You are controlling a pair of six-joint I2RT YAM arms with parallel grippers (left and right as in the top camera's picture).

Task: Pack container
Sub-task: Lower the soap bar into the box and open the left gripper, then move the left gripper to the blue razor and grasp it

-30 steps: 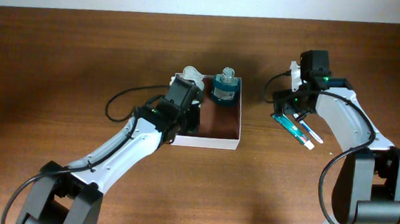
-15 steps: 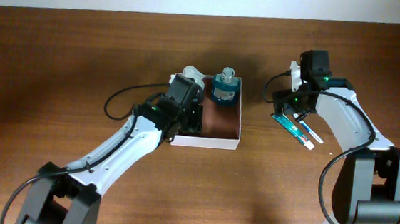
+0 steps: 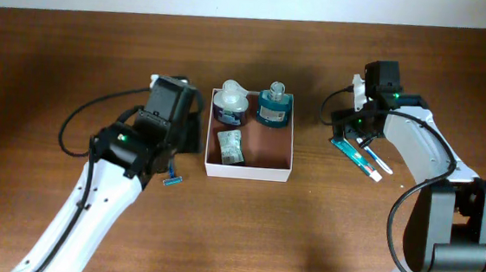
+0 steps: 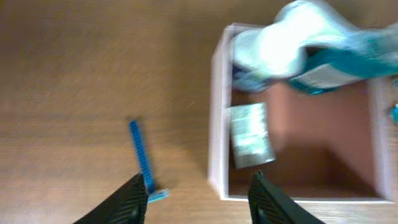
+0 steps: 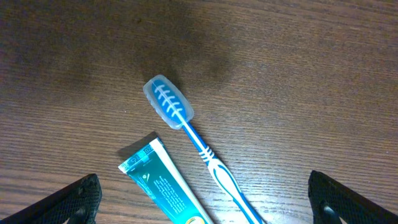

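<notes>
The container (image 3: 248,173), a square shallow box with white walls and a reddish-brown inside, holds a teal bottle (image 3: 272,104), a white-capped blue jar (image 3: 232,103) and a small grey packet (image 3: 230,145). My left gripper (image 3: 187,123) is open and empty, just left of the container. In the left wrist view its fingers (image 4: 199,205) straddle the container's left wall (image 4: 217,124), with the packet (image 4: 250,135) inside. A blue razor (image 3: 173,180) lies on the table left of the container and also shows in the left wrist view (image 4: 142,158). My right gripper (image 3: 356,132) is wide open above a toothbrush (image 5: 199,143) and a toothpaste tube (image 5: 165,186).
The toothpaste (image 3: 350,153) and toothbrush (image 3: 376,159) lie side by side right of the container. Cables loop from both arms over the brown wooden table. The table's far edge meets a pale wall at the top.
My left arm has pulled back out of the container to the left. The packet now lies inside the container, and the jar is uncovered. The right arm has not moved.
</notes>
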